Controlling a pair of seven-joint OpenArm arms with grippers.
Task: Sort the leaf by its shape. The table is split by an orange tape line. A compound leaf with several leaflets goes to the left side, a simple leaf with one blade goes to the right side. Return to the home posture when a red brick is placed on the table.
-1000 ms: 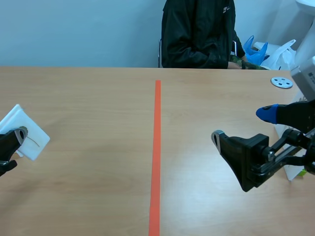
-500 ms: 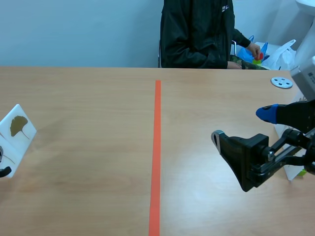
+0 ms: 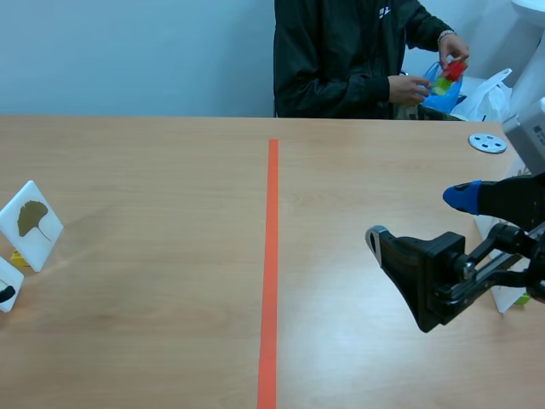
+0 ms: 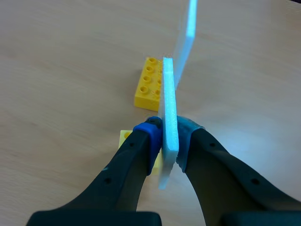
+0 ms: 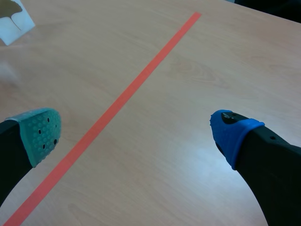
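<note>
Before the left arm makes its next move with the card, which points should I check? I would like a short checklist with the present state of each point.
1. Left gripper grips the white card: ok, its fingers are shut on it.
2. Leaf shape on that card: cannot tell, only its edge shows.
3. Home signal not given: ok; the red piece is in the person's hand, off the table.
4. Right gripper open, right of the tape line: ok.
5. Ginkgo card sorted: not ok; its leaf looks single-bladed, but the card stands left of the line.
</note>
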